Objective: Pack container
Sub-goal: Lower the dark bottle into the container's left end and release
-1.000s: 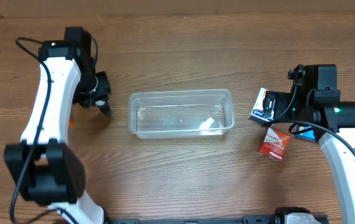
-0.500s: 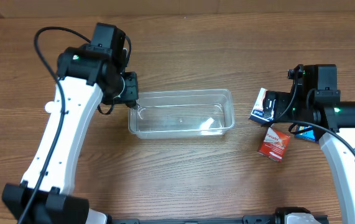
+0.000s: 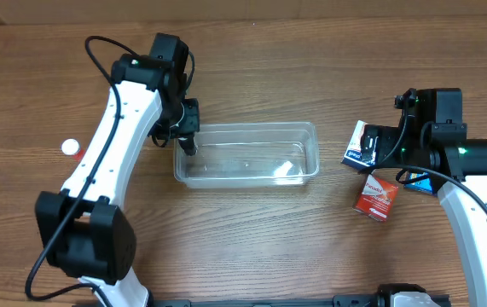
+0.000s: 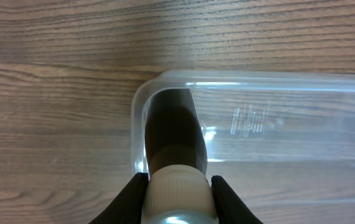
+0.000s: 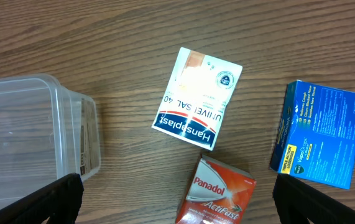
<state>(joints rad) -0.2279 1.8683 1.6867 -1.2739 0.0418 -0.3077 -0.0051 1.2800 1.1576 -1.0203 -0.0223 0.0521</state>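
left wrist, tool (image 4: 177, 202) clamping bottle (image 4: 173, 134), container (image 4: 258, 78) corner

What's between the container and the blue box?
The white Hansaplast box, lying flat, touching neither the container nor the blue box. The right wrist view shows it. The Panadol box lies lower in frame.

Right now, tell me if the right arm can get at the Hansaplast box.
Probably yes. The Hansaplast box lies flat on the table in front of the open right hand, with nothing on top; only the Panadol box crowds one corner.
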